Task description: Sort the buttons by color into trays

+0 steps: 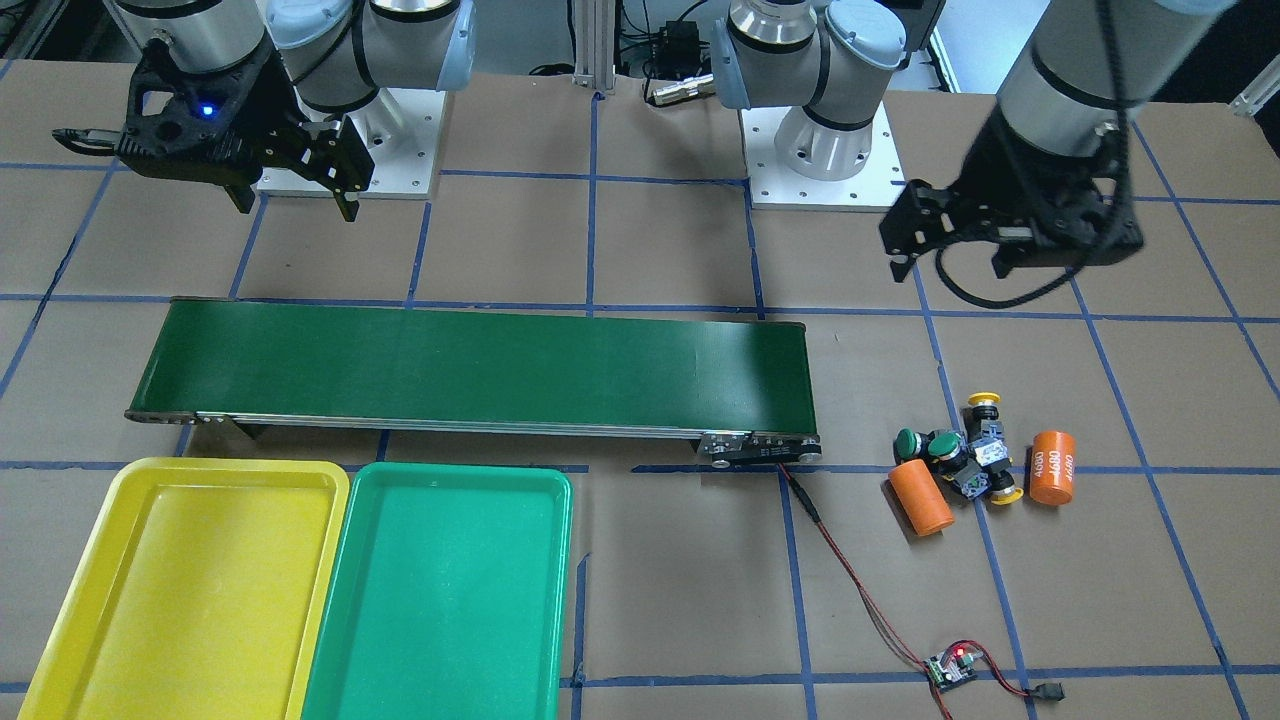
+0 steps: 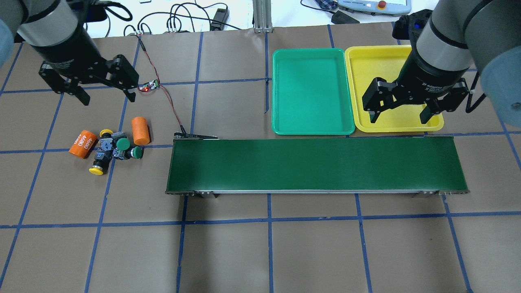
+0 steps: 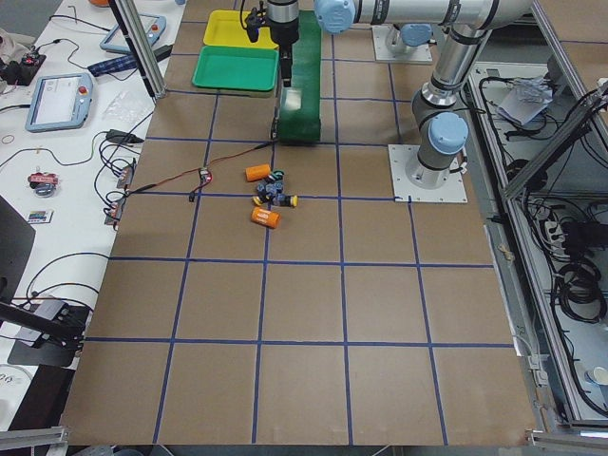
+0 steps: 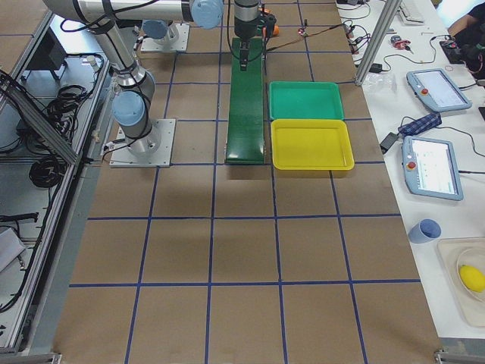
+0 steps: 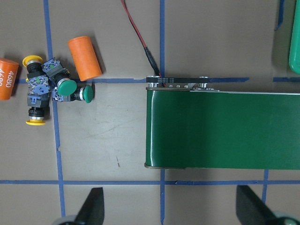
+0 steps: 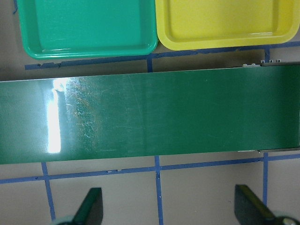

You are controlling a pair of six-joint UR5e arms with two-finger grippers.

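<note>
From overhead, we see a big brown counter [image 2: 260, 244] with blue lines. A long green belt [image 2: 317, 165] lies across the middle. At twelve o'clock from the belt, a green tray [image 2: 311, 93] and a yellow tray [image 2: 366, 61] sit side by side. The right tool [image 2: 399, 119] hangs over the belt, its fingers wide apart. The left tool [image 2: 107, 98] hangs with its fingers apart too. At six o'clock from it, two orange cans [image 2: 140, 130] lie on the counter. The four buttons [image 2: 109, 147] lie bunched between them, at nine o'clock from the belt. Two have green caps and two have yellow caps.
</note>
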